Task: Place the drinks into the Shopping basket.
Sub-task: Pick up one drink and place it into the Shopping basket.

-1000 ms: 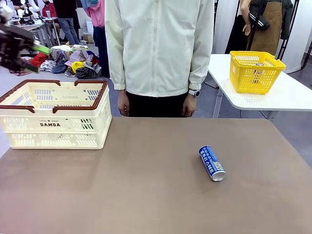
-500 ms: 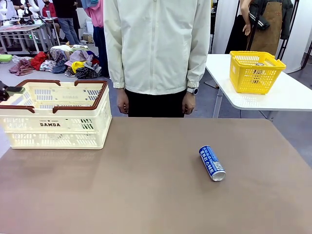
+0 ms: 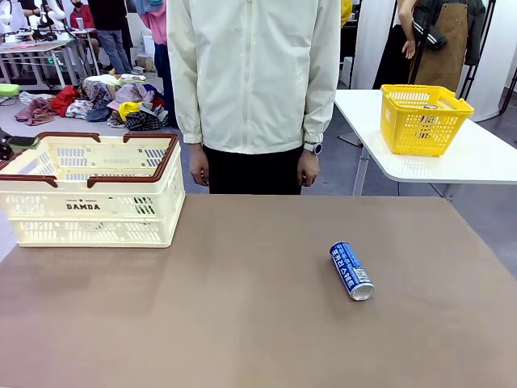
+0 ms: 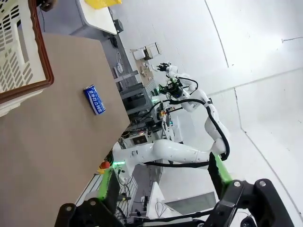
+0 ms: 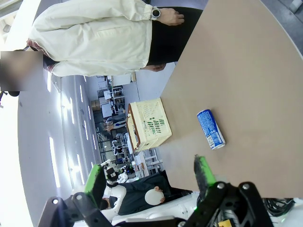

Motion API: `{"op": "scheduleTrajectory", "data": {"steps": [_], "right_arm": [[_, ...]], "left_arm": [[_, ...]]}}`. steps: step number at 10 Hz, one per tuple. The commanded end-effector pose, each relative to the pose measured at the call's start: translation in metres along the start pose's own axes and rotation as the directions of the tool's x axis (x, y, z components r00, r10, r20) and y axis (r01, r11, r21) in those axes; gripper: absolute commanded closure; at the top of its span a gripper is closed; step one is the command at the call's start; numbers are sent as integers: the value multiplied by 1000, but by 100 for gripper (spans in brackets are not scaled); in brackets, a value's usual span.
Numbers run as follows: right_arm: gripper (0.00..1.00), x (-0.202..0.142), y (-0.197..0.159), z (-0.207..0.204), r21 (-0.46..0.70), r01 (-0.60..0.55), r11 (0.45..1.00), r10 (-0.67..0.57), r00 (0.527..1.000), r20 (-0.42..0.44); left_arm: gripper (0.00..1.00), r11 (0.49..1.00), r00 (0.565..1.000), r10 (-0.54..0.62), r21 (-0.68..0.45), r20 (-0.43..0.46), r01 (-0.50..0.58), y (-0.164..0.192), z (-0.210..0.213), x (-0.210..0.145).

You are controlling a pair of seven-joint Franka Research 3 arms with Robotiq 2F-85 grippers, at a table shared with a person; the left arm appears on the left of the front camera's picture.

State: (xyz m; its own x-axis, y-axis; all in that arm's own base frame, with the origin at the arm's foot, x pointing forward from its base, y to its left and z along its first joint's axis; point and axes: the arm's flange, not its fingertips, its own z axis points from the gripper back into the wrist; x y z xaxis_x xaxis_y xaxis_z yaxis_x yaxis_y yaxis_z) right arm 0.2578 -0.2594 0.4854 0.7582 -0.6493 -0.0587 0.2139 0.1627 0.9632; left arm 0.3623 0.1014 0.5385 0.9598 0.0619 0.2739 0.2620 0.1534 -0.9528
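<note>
Where the front is viewed, the can [image 3: 351, 271] is seen lying on the table [image 3: 242, 339], well apart from the basket [image 3: 89, 208]. Left wrist: left gripper [image 4: 163, 177] is spread wide, empty. Right wrist: right gripper [image 5: 149, 172] likewise, person [image 5: 94, 42] beyond.

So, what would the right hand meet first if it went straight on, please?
Probably the Shopping basket, ahead of the open right hand; the can lies aside. Depth is unclear.

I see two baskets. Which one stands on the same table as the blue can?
The cream-white basket with the dark brown rim, marked DAMDA, shares the brown table with the can. The yellow basket stands on a separate white table.
</note>
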Motion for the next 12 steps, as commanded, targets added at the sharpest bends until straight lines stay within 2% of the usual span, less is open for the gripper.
{"op": "scheduleTrajectory", "data": {"steps": [1,12], "right_arm": [[0,1,1,2,6,-27,1000,27,1000,-5],[0,1,1,2,6,-27,1000,27,1000,-5]], "left_arm": [[0,1000,1000,7,-12,3,-7,3,-2,-5],[0,1000,1000,7,-12,3,-7,3,-2,-5]]}}
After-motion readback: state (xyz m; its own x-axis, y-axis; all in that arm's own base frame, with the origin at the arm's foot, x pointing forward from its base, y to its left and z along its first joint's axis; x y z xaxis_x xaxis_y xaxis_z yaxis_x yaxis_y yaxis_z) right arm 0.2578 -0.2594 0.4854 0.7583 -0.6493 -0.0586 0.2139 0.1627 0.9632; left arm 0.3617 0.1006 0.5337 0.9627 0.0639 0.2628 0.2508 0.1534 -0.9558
